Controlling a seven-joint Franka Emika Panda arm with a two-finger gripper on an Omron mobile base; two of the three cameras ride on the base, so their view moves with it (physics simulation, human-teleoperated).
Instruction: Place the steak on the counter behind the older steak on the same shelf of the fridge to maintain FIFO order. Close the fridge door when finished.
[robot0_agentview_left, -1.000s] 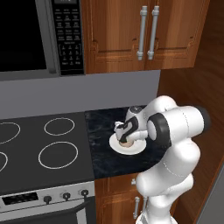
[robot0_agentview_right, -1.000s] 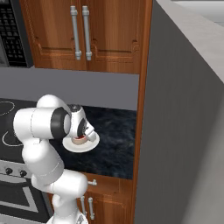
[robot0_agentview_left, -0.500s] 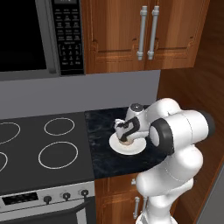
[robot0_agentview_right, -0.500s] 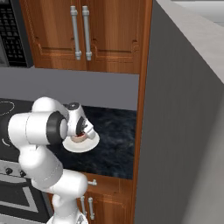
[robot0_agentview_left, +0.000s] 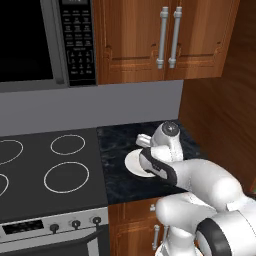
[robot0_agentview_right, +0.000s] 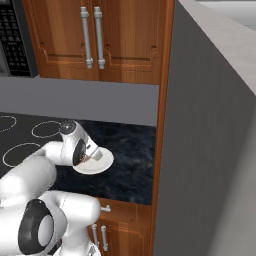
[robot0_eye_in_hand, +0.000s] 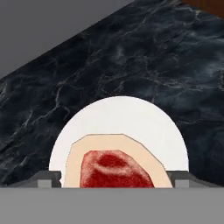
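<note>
The steak (robot0_eye_in_hand: 116, 168), red with a tan fat rim, is held above a round white plate (robot0_eye_in_hand: 127, 118) on the black marbled counter (robot0_eye_in_hand: 153, 57). My gripper (robot0_eye_in_hand: 113, 178) is closed on it, with one fingertip (robot0_eye_in_hand: 49, 177) on each side of the meat. From the right base view the hand covers the plate's (robot0_agentview_right: 102, 161) left half, and a bit of red steak (robot0_agentview_right: 86, 159) shows under the gripper (robot0_agentview_right: 85, 156). The grey fridge (robot0_agentview_right: 210, 145) stands to the right of the counter; its door, its shelf and the older steak are out of view.
A dark stovetop (robot0_agentview_left: 50, 170) with white burner rings adjoins the counter (robot0_agentview_left: 117, 145) on the left. A microwave (robot0_agentview_left: 45, 40) and brown wall cabinets (robot0_agentview_left: 160, 40) hang above. A wooden side panel (robot0_agentview_left: 220, 100) borders the counter on the right.
The hand has lifted away from the plate's middle and the arm's elbow has swung lower. The plate has stayed in place, but the steak has moved with the gripper.
</note>
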